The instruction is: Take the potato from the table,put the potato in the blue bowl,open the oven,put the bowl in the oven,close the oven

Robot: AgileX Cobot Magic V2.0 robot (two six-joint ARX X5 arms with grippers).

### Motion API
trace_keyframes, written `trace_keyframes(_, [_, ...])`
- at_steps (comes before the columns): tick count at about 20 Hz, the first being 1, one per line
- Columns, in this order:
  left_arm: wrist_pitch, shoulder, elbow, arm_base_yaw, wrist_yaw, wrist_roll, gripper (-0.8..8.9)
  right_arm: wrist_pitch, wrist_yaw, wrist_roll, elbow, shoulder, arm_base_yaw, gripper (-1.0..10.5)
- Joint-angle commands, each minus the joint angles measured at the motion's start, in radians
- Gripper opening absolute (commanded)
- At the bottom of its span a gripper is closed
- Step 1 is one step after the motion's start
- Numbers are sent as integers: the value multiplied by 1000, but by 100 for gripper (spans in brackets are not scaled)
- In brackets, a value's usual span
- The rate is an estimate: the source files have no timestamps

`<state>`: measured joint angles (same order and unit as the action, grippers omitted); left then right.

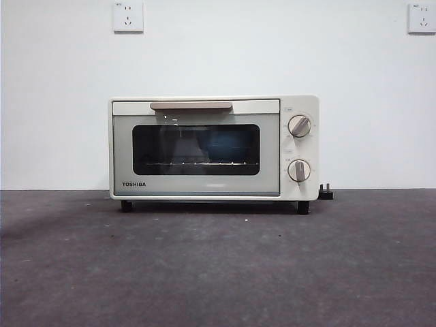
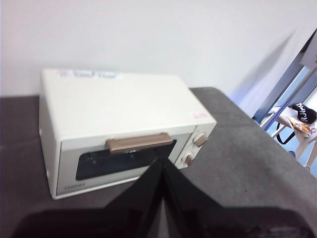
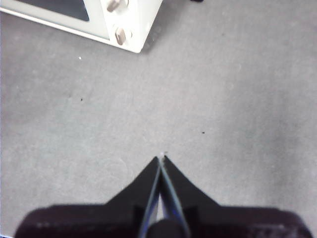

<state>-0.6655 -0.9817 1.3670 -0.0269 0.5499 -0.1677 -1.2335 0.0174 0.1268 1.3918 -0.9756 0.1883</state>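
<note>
The cream-white TOSHIBA oven (image 1: 213,147) stands at the back of the dark grey table (image 1: 218,272), its glass door shut under the beige bar handle (image 1: 191,105). Through the glass a blue shape (image 1: 228,145) shows inside on the rack; I cannot tell more of it. The potato is out of view. My left gripper (image 2: 162,161) hangs shut in front of and above the oven (image 2: 124,129), holding nothing. My right gripper (image 3: 161,158) is shut over bare table, off the oven's knob-side corner (image 3: 124,29). Neither gripper shows in the front view.
A black plug (image 1: 325,193) lies behind the oven's right side. Two wall sockets (image 1: 128,16) sit high on the white wall. In the left wrist view the table's edge (image 2: 277,148) falls away past the oven, with furniture beyond.
</note>
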Motion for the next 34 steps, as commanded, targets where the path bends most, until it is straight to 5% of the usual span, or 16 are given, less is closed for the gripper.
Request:
trace_keyframes(1, [1,27,-3,-1,0,16,-4,6,-2,-3,-7,-25,0,0])
trace_keyframes(8, [-2,8,-4,2,-13,19,-4,6,-2,-3,-7,-134,0,0])
trace_keyframes(13, [95,132,-137,2,-235,249,-4,8,-2,-3,-7,-204,0,0])
trace_keyframes(15, [269,267,-358,3,-242,249,-4,7,-2,-3,-7,-227,0,0])
trace_keyframes(18, [529,542,-757,25,-386,261,-4,15,-2,-3,-7,-247,0,0])
trace_keyframes(22, [597,758,-1085,29,-425,257,-4,64,1,-3,-7,-251,0,0])
trace_keyframes(34, [561,978,-1360,43,-483,143,-4,301,1,-3,-7,-251,0,0])
